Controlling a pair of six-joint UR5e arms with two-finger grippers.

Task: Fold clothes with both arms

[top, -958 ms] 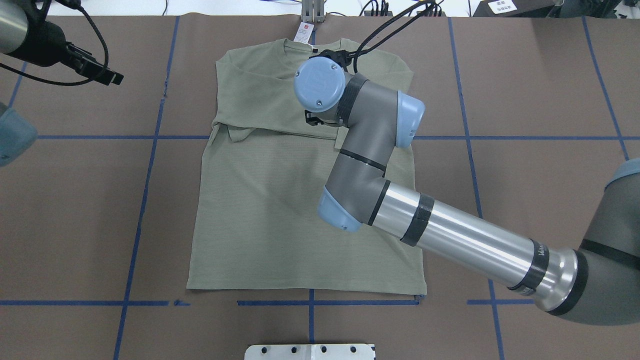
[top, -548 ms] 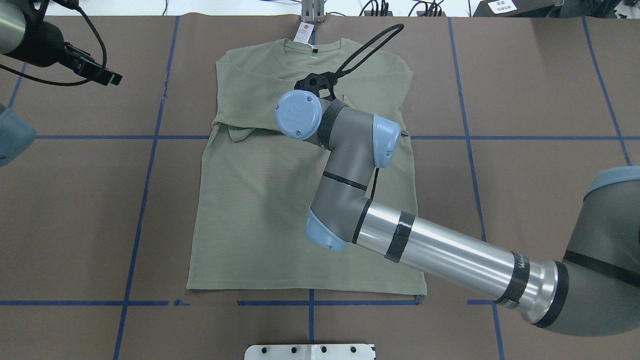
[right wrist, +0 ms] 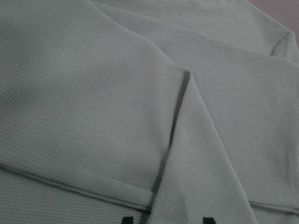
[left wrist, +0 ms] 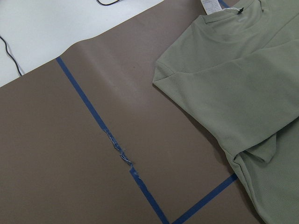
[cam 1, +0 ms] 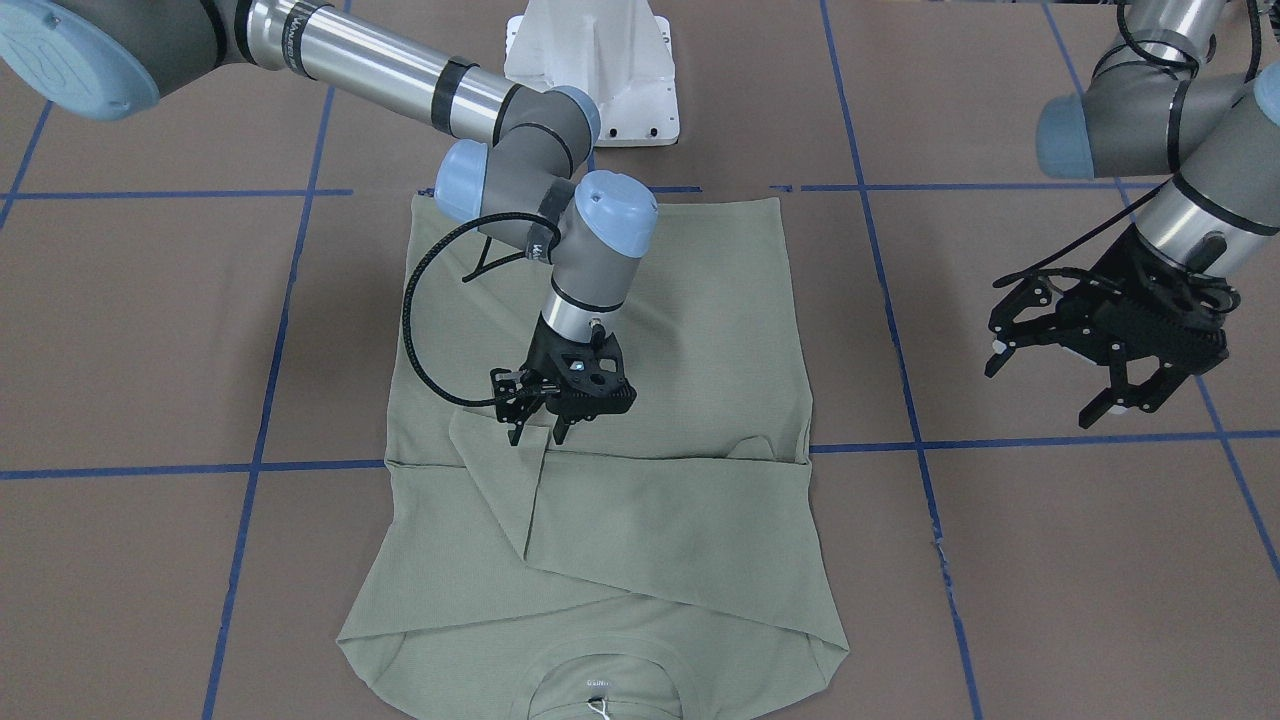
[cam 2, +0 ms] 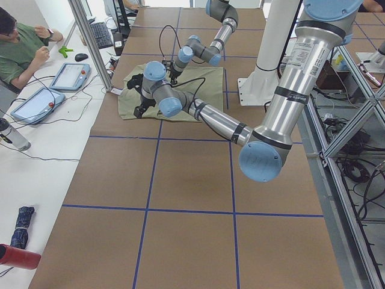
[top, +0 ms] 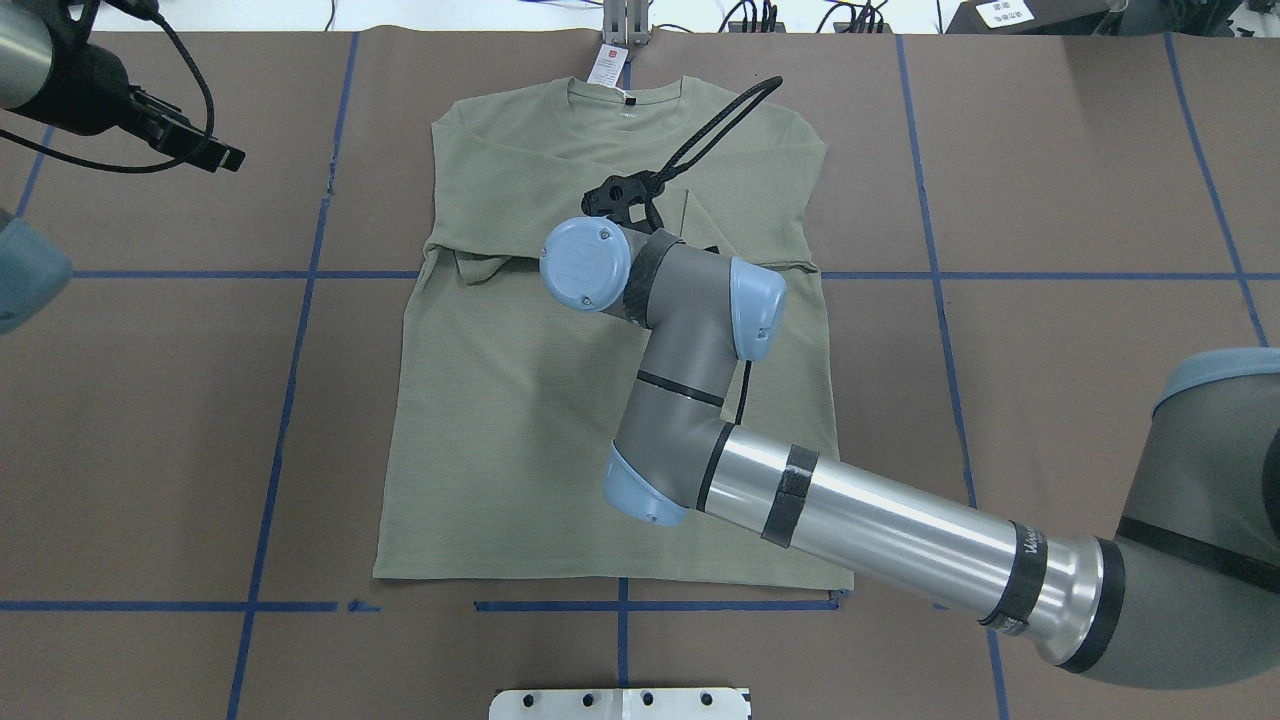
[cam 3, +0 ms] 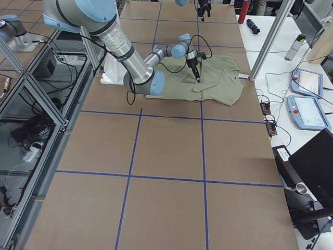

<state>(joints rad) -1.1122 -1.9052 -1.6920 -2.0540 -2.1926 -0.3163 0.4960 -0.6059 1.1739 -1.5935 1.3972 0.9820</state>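
- The sage-green long-sleeved knit shirt (top: 500, 420) lies flat on the brown paper-covered table (top: 150, 450), sleeves folded across the chest, collar away from the robot.
- Judged light, limp and stretchy, so it would sag from a single pinch. The two hem corners look the soundest hold.
- Black right gripper (cam 1: 538, 437) hovers over the sleeve overlap, jaws parted, empty.
- Black left gripper (cam 1: 1045, 390) hangs well apart from the shirt, jaws spread, empty.
- White hang tag (top: 607, 65) lies by the collar. The right arm's black cable loop (cam 1: 405, 315) hangs low and might snag.
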